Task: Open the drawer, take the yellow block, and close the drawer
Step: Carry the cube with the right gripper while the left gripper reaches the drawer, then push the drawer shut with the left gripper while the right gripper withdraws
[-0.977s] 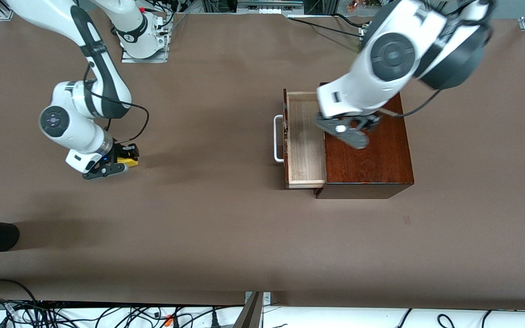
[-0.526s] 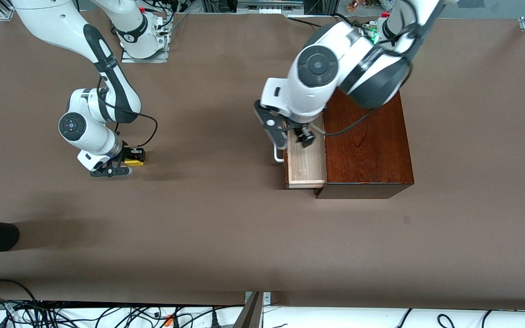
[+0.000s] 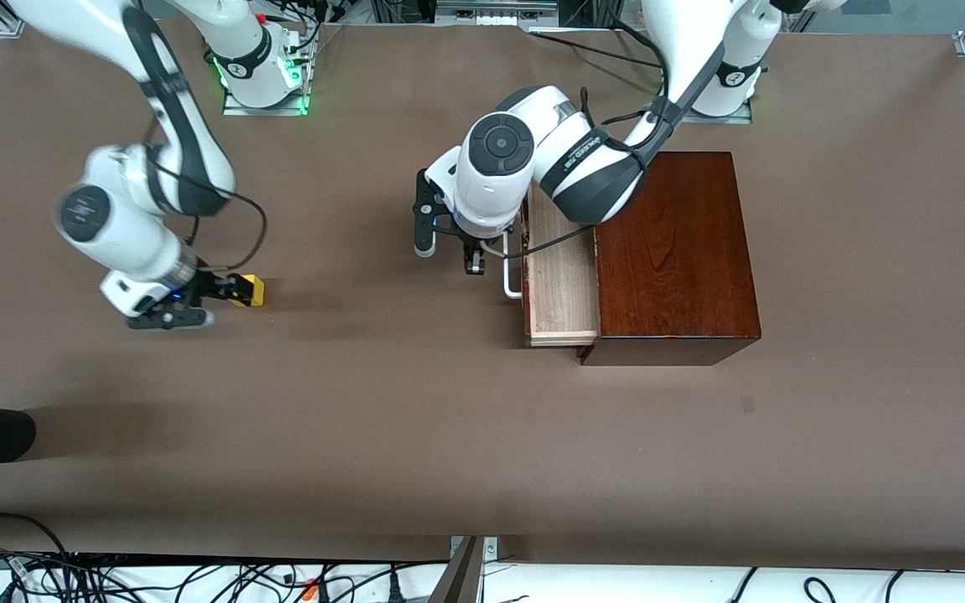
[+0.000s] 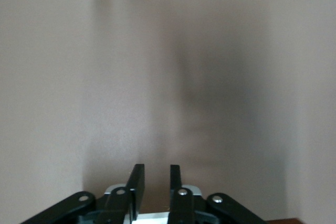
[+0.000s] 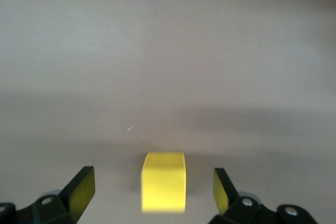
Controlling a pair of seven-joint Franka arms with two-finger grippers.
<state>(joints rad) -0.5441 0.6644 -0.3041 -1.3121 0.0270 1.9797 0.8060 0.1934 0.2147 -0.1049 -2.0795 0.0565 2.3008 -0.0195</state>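
Yellow block [image 3: 250, 289] is sitting on the worktop [image 3: 382, 402], free between the right tool's [image 3: 213, 295] spread fingers. Left tool [image 3: 457, 251], fingers nearly pressed together, is hovering beside the open drawer's [image 3: 562, 285] handle [image 3: 510, 266].

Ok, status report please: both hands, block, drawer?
Right hand open, yellow block free on table between its fingers. Left hand nearly shut, beside handle. Drawer open.
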